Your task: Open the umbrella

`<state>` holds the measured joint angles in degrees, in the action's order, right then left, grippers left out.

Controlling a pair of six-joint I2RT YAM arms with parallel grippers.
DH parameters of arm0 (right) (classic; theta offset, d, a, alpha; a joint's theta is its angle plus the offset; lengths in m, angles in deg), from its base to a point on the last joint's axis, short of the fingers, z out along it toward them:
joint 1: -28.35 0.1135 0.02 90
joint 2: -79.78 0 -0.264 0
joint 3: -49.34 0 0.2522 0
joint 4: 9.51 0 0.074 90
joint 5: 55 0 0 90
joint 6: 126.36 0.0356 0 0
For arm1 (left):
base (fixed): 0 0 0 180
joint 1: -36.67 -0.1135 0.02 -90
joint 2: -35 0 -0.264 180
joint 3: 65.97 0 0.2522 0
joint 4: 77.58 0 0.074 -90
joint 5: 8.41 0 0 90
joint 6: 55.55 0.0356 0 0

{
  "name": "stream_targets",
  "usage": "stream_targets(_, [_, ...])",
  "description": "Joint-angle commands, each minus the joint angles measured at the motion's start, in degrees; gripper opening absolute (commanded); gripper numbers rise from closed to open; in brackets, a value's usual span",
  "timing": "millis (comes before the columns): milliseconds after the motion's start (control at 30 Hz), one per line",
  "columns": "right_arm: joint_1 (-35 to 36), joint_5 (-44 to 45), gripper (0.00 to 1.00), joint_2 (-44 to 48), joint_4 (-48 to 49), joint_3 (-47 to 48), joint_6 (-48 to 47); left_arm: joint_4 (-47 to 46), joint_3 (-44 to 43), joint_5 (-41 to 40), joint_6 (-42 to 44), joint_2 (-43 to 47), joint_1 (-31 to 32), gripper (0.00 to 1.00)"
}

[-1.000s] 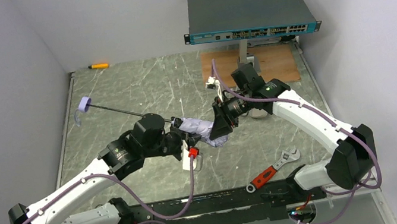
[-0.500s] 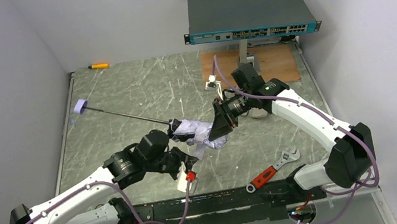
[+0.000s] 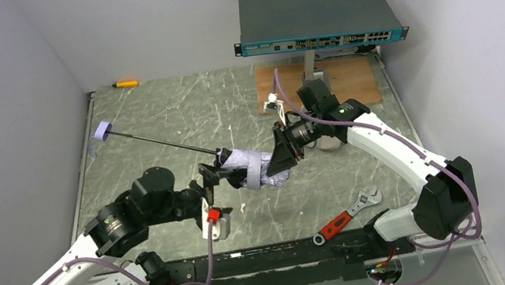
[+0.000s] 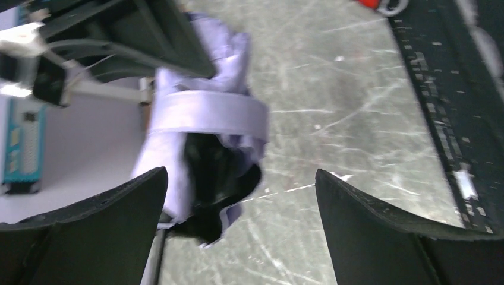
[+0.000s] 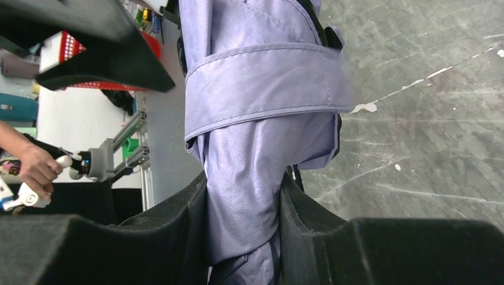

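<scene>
The umbrella [image 3: 252,167] is a folded lavender bundle with black lining, still wrapped by its strap [image 4: 208,111]. Its thin black shaft [image 3: 161,143] runs up-left to the small pale handle [image 3: 103,131]. My right gripper [image 3: 279,158] is shut on the bundle's far end, and the fabric is pinched between both of its pads [image 5: 243,199]. The left gripper [image 3: 215,177] stands wide open just short of the bundle's shaft end. In the left wrist view its fingers [image 4: 119,217] flank the umbrella's [image 4: 202,119] black mouth without touching it.
A dark teal network switch [image 3: 317,16] stands on a stand at the back, over a wooden board [image 3: 355,82]. A red-handled wrench [image 3: 345,216] lies near the front right. An orange-tipped tool [image 3: 124,84] lies at the back left. Walls close in on both sides.
My left gripper has gone from shut to wide open, and its arm has drawn back toward the near left, off the umbrella. The right gripper keeps the same hold.
</scene>
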<state>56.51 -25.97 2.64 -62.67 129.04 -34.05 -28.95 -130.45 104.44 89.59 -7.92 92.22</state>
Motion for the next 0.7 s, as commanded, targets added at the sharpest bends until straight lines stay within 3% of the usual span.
stream_targets(0, [0.44, -1.04, 0.0, 2.55, 1.08, 0.77, -5.45, -3.37, -2.9, -8.49, -3.34, -1.19, -2.84, 1.0])
stream_targets(67, [1.98, 2.42, 0.0, 2.66, -1.43, 1.55, -9.56, -3.39, -5.34, -7.76, -5.09, -3.5, -5.36, 1.0])
stream_targets(200, [6.31, 11.41, 0.0, 4.12, -5.19, 3.79, -18.65, 0.24, -11.33, 1.43, -11.31, -8.49, -13.63, 1.0])
stream_targets(267, [10.06, 23.35, 0.0, 5.61, -5.43, 3.56, -23.88, 4.02, -13.57, 5.03, -9.62, -10.84, -17.28, 0.99])
stream_targets(400, [12.58, 38.11, 0.0, 10.72, 2.18, -0.3, -24.81, 13.37, -16.59, 7.37, -1.1, -15.43, -21.94, 0.86])
stream_targets(567, [15.53, 44.18, 0.0, 13.87, 5.85, -2.02, -25.76, 22.38, -18.7, 11.55, 4.71, -19.28, -24.32, 0.73])
stream_targets(667, [17.94, 46.38, 0.0, 16.53, 7.98, -3.96, -29.37, 18.11, -16.29, 6.08, 3.41, -20.01, -24.26, 0.69])
